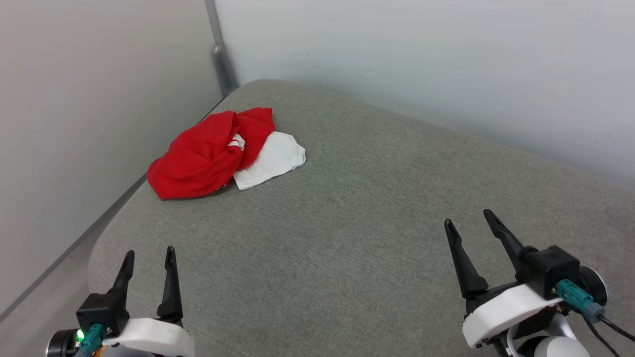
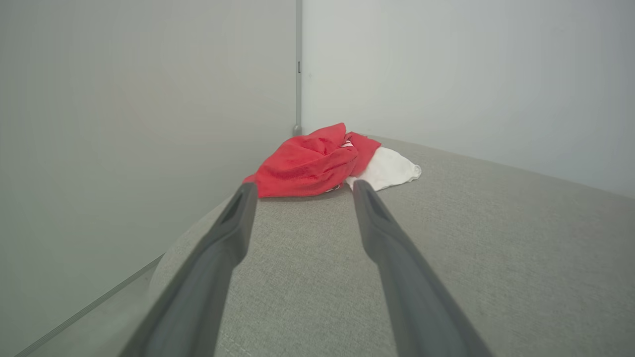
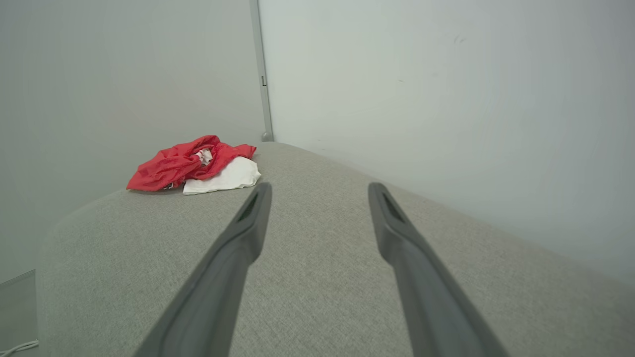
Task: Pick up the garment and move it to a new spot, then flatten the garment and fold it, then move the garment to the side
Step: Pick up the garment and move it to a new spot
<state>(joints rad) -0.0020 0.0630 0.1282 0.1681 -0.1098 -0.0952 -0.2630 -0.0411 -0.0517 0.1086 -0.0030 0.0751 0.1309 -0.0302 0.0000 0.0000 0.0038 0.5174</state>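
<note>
left claw (image 1: 150, 251), right claw (image 1: 467, 216) agape over grey cushion (image 1: 347, 223); garment (image 1: 208, 153) crumpled near white walls (image 1: 421, 59).

The garment (image 1: 208, 156) lies bunched on the cushioned surface (image 1: 357, 218), toward its far left corner. It is close to where the left wall (image 1: 74, 124) meets the back wall (image 1: 421, 59), and a thin post (image 1: 222, 59) stands in that corner, behind it. A flat flap of the garment spreads out on its right side. The left gripper (image 1: 150, 253) is at the near left, before the garment and well apart from it. The right gripper (image 1: 466, 217) is at the near right, farther off still. A strip of floor (image 1: 30, 307) runs left of the surface, along the wall
</note>
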